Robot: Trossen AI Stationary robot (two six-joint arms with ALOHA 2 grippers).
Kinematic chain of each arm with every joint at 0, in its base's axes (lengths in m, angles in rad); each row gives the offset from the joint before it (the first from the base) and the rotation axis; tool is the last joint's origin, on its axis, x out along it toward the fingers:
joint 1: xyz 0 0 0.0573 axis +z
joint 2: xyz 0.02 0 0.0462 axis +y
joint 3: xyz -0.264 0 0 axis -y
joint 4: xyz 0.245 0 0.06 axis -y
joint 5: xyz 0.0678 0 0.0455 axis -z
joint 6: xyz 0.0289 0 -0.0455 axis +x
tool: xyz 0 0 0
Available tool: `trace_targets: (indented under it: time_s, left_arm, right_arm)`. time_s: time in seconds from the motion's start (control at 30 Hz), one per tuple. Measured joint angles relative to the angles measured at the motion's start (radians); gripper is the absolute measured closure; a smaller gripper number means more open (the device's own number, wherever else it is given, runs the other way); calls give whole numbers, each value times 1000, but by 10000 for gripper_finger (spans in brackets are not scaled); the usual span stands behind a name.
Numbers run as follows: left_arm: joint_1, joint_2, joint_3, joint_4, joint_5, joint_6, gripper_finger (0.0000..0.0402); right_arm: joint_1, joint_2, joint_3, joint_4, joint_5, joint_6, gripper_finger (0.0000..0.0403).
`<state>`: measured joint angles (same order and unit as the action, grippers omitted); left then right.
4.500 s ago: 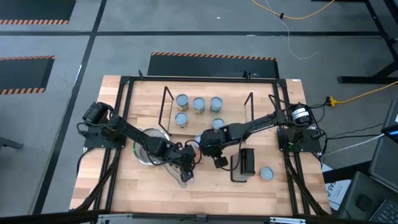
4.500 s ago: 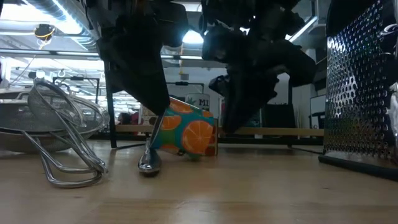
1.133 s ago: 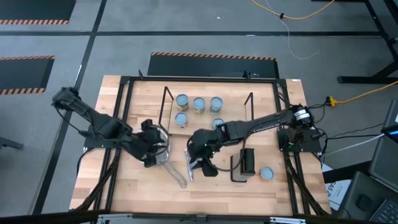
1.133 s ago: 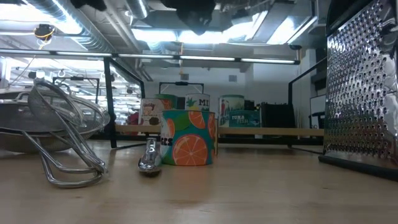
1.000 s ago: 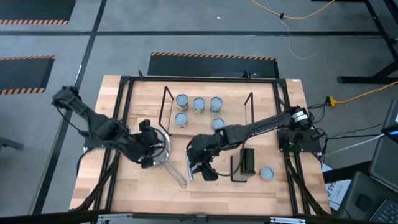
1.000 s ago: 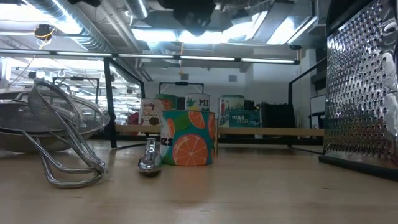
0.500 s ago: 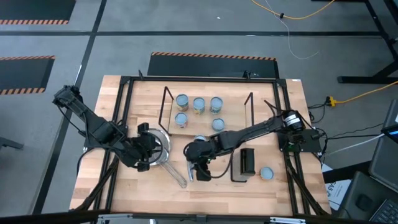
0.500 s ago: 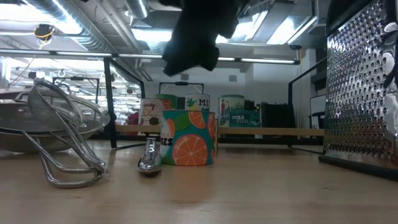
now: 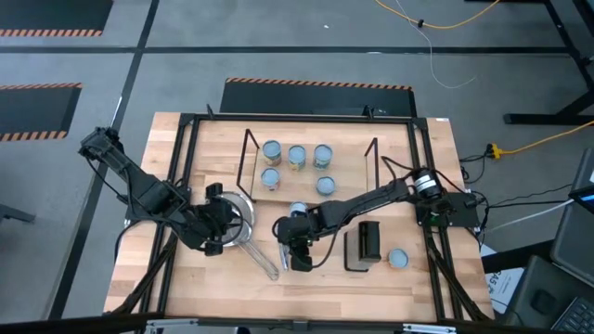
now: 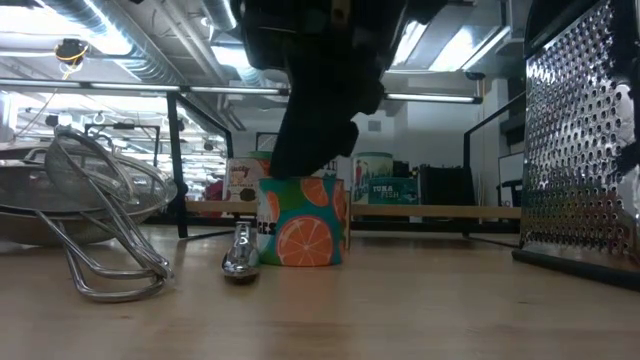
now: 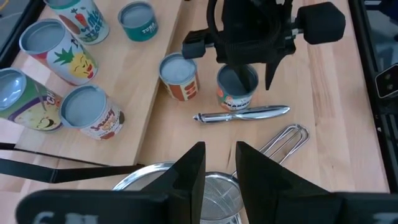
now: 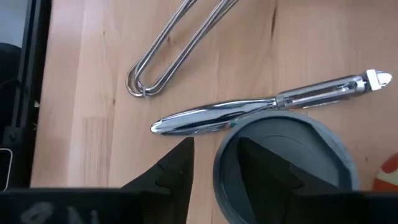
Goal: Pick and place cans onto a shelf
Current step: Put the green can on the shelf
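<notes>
Right hand (image 11: 252, 73) hangs directly over the orange-print can (image 10: 303, 222), fingers only partly open, narrower than the can; nothing gripped yet. In the right wrist view one finger (image 12: 174, 169) sits outside the can wall and the other over the grey top. Left hand (image 11: 217, 163) waits above the strainer (image 9: 232, 218), fingers parted, holding nothing.

Risks, as judged from this pose:
- A metal peeler (image 11: 242, 115) lies on the surface just beside the can, on the side toward the strainer handle (image 12: 180, 37). If the outer finger comes down on it, the peeler may get pinched into the grip or skid and nudge the can off centre.
- The inner finger appears over the lid rather than beyond the far wall. If the hand descends like this it may press on the top and tip the can instead of enclosing it.
- A red-labelled can (image 11: 180, 78) stands near the target, at the shelf edge; a wide approach could knock it.
- The lift must clear the black wire frame (image 9: 249, 160) of the shelf (image 9: 345, 160), else the can may strike it.

Target can: upright on the surface in front of the shelf, short cylinder, pale blue-grey flat top, teal label printed with orange slices. Five more cans (image 9: 296, 156) already stand on the shelf board, and one can (image 9: 397, 259) sits alone well apart, beyond the box grater (image 10: 585, 140).
</notes>
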<state>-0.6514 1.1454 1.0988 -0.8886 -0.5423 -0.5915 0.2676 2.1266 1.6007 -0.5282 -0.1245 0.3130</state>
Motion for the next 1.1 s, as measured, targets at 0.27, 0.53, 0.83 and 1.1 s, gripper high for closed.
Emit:
trace_targets:
  time_s: [0.27, 0.53, 0.83, 1.1]
  left_arm:
    - [0, 0, 0, -1, 1, 0, 320]
    - [0, 0, 0, 0, 1, -5, 320]
    - [0, 0, 0, 10, 3, -8, 320]
    - [0, 0, 0, 11, 4, -9, 320]
  right_arm:
    - [0, 10, 2, 2, 0, -1, 278]
    - [0, 11, 2, -14, 1, -2, 349]
    - [0, 6, 0, -23, -24, -31, 392]
    - [1, -68, -8, -97, -53, -106, 399]
